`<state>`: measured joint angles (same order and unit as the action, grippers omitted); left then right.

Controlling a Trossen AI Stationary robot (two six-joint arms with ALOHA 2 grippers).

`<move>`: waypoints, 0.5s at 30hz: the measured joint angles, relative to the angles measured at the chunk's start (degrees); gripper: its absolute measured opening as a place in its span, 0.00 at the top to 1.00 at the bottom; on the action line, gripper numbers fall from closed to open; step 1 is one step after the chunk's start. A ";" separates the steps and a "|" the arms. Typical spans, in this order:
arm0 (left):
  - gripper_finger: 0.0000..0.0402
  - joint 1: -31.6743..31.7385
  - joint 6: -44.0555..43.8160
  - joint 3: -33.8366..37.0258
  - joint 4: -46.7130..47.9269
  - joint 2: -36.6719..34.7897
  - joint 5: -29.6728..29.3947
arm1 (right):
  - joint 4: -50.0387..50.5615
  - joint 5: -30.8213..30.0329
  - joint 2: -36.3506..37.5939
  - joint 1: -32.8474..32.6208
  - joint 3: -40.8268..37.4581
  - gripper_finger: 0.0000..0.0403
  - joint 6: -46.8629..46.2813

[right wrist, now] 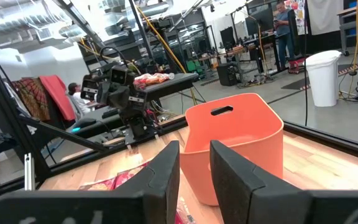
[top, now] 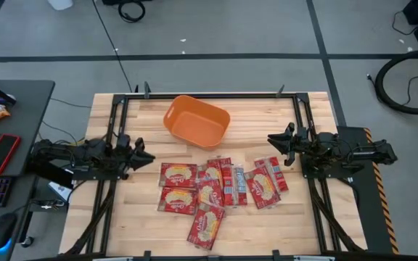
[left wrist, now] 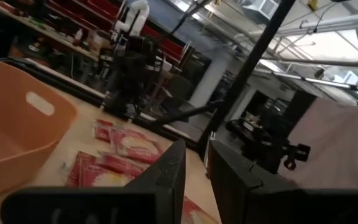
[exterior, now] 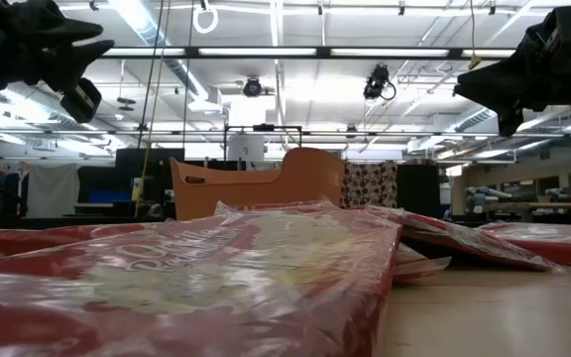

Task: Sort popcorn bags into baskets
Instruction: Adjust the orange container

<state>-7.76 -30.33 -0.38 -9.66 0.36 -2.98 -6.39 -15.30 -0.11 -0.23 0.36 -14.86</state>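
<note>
Nothing is sorted yet: the orange plastic tub (top: 197, 121) sits empty at upper centre of the wooden worktop (top: 122, 217), the flat red popcorn packets (top: 220, 188) clustered below it. The left gripper (top: 149, 156) and right gripper (top: 271, 139) hover at either side, fingers narrowly parted, holding nothing

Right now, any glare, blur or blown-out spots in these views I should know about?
Low view: the nearest popcorn bag fills the foreground out of focus, with sheen on its wrap; ceiling lights blow out, leaving both arms as silhouettes. Left wrist view: soft overall, bright patch at the ceiling. Right wrist view: the orange basket reads clearly. High view: evenly lit, no strong glare on the table.
</note>
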 joint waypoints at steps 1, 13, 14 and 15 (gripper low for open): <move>0.82 0.12 0.00 0.02 0.29 0.00 -0.24 | 0.00 0.00 0.00 -0.01 0.00 0.77 0.00; 0.82 0.21 0.17 0.02 -1.06 0.01 -6.28 | -7.96 -5.13 -0.06 0.09 0.00 0.77 1.34; 0.82 0.21 0.14 0.02 -1.28 0.02 -7.39 | -9.18 -5.37 -0.06 0.11 -0.01 0.77 1.45; 0.82 0.21 0.14 0.02 -1.85 0.02 -8.58 | -10.14 -5.46 -0.06 0.11 0.00 0.77 1.41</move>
<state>-7.55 -30.19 -0.36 -11.51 0.38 -11.56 -16.52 -20.76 -0.16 -0.12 0.36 -13.45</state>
